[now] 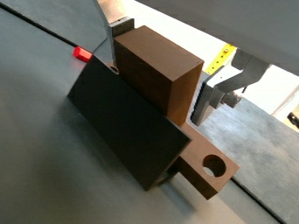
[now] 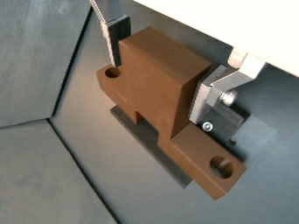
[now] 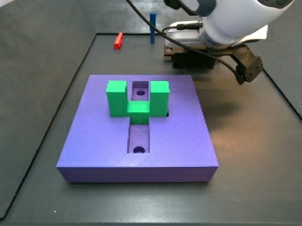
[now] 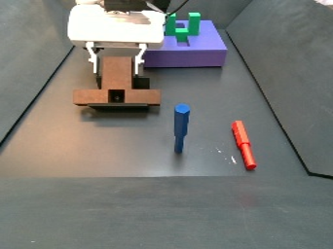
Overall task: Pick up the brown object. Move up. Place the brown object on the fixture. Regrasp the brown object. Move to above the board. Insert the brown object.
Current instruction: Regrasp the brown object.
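End effector astride brown object

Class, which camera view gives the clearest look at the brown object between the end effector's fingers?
A wrist view shows the brown object best: raised middle, both end holes, and the end effector fingers on either side. The remaining wrist view shows only one end hole. One side view shows it small, on a black stand; in the remaining side view, the arm largely hides it.

I had the gripper low near the floor, wrist tilted well away from straight down. Its two silver fingers stood either side of the brown object, open around its raised middle. In a side view the white arm came in from 12 o'clock.
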Robot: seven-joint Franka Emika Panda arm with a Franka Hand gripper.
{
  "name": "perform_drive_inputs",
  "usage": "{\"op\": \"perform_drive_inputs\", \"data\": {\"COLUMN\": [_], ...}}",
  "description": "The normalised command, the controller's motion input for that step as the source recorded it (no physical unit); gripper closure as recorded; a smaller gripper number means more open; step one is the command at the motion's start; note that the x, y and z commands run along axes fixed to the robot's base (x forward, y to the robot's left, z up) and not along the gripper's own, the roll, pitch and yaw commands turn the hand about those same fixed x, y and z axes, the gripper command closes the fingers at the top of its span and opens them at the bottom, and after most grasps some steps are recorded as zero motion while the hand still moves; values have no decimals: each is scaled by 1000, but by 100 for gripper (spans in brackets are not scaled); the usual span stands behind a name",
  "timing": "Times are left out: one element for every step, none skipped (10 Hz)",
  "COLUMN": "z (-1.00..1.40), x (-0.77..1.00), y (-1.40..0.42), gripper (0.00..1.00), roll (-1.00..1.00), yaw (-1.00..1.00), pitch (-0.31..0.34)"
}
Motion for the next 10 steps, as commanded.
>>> {"op": "perform_drive_inputs", "data": {"z": [0, 0, 0, -46, -100, -111, -83, 0, 0, 0], "x": [6, -6, -29, -66, -66, -74, -69, -23, -14, 0], "y": [66, 0, 0, 0, 0, 0, 0, 0, 0, 0], "gripper": [0, 0, 0, 0, 0, 0, 0, 0, 0, 0], "roll": [97, 29, 0, 23, 86, 86, 63, 0, 6, 23], "yaw": [-6, 0, 0, 0, 0, 0, 0, 0, 0, 0], "pitch": [0, 0, 0, 0, 0, -3, 0, -37, -51, -3]}}
